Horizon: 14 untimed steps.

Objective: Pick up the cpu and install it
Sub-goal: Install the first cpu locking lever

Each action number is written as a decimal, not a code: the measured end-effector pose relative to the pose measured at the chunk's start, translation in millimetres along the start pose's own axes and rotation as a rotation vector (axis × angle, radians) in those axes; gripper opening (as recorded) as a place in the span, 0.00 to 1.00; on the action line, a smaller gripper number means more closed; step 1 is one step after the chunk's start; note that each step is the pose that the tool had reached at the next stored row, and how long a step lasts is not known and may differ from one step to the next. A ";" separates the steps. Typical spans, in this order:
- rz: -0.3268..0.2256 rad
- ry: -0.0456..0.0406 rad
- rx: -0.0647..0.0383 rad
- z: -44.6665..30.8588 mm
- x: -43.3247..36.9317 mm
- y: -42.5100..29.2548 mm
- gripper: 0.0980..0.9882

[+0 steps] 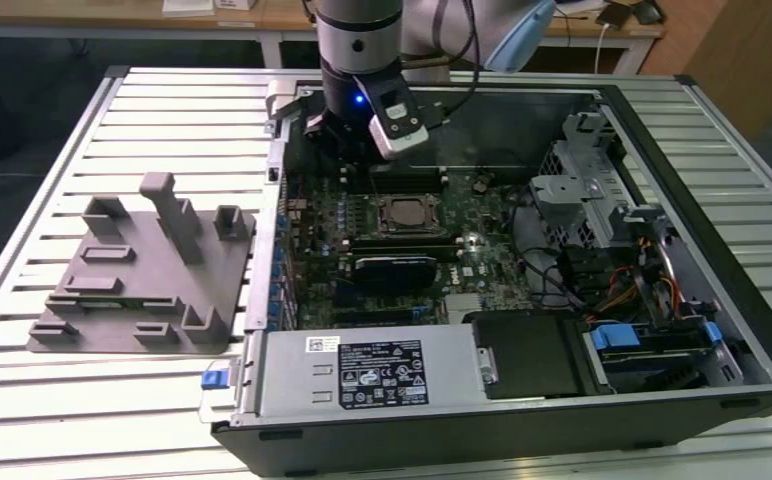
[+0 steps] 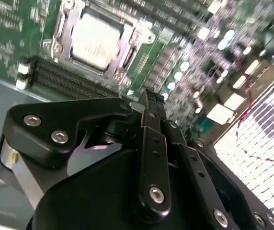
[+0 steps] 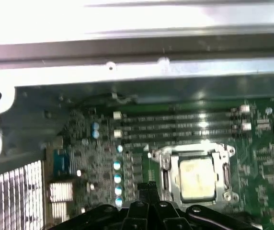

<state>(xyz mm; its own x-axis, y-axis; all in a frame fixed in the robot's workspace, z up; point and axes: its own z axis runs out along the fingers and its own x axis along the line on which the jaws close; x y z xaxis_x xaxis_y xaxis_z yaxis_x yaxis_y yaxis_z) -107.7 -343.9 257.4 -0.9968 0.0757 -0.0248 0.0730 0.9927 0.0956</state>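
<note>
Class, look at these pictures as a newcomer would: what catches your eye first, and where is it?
An open computer case lies on the slatted table, with the robot arm reaching down into it. In both wrist views the pale square cpu sits in the motherboard socket, close to the gripper, whose fingers are shut and empty. A grey fixture block stands at the exterior view's left.

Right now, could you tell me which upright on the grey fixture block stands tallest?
The narrow post near the middle of the fixture block. It rises well above the short stubs on either side of it.
</note>
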 end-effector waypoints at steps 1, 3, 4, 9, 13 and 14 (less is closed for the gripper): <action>0.001 0.0010 -0.015 0.0 0.0 -0.1 0.01; 0.001 0.0027 -0.038 0.0 0.0 -0.1 0.01; 0.001 0.0029 -0.040 0.0 0.1 -0.1 0.01; 0.001 0.0030 -0.041 0.0 2.0 -0.3 0.01; 0.002 0.0048 -0.065 0.7 5.2 -0.7 0.01; 0.003 0.0059 -0.081 0.9 5.3 -0.7 0.01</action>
<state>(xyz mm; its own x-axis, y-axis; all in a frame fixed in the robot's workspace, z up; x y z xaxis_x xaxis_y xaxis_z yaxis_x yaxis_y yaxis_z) -113.0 -344.1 256.4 -0.9968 0.0775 -0.0186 0.0730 0.9816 0.1763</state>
